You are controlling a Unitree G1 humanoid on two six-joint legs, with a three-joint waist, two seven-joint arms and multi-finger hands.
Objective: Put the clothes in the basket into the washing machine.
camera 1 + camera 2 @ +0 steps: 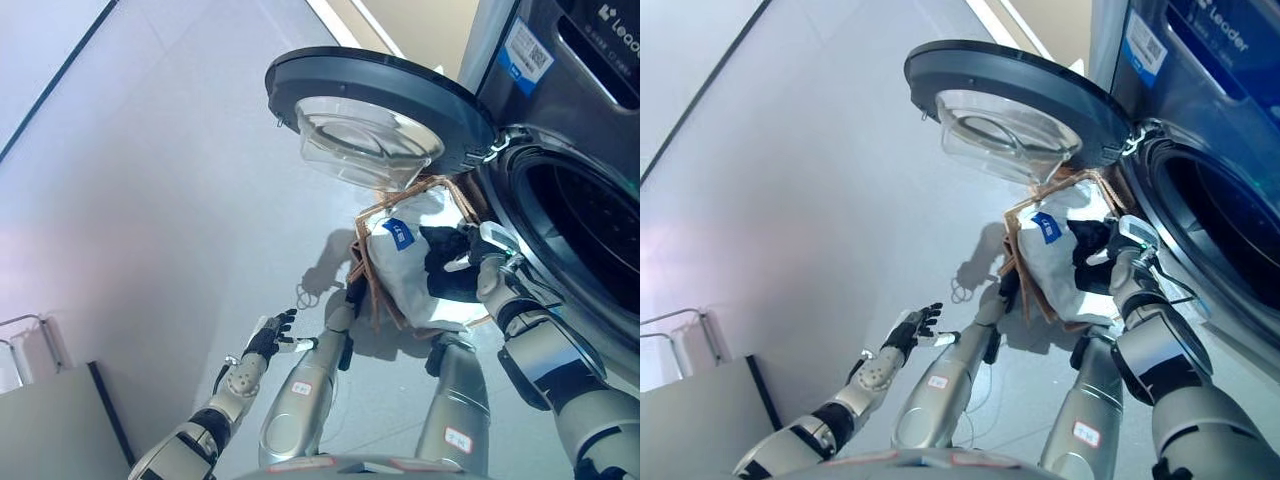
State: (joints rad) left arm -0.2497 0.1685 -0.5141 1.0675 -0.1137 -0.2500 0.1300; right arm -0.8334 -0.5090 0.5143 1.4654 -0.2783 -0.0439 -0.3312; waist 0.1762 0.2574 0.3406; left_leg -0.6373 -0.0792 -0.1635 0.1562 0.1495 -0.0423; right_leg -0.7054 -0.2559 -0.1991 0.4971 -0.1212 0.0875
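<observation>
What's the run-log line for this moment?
right hand: in brown wicker basket, on dark garment | left hand: open, idle over floor | grey washing machine's round door: open | white clothes: in basket

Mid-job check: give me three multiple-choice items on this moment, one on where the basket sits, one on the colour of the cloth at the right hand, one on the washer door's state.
1. Where is the basket?
A. On the floor below the open door, by the drum opening
B. On top of the washer
C. At the left hand

2. What colour is the cloth at the right hand?
A. Red
B. Black
C. Yellow

3. What state is the door in?
A. Shut
B. Taken off and lying flat on the floor
C. Swung open

Answers: 1 A, the basket stands under the door beside the washer. 2 B, the cloth is dark against the white cloth. 3 C, the door hangs out over the basket, the drum exposed.
</observation>
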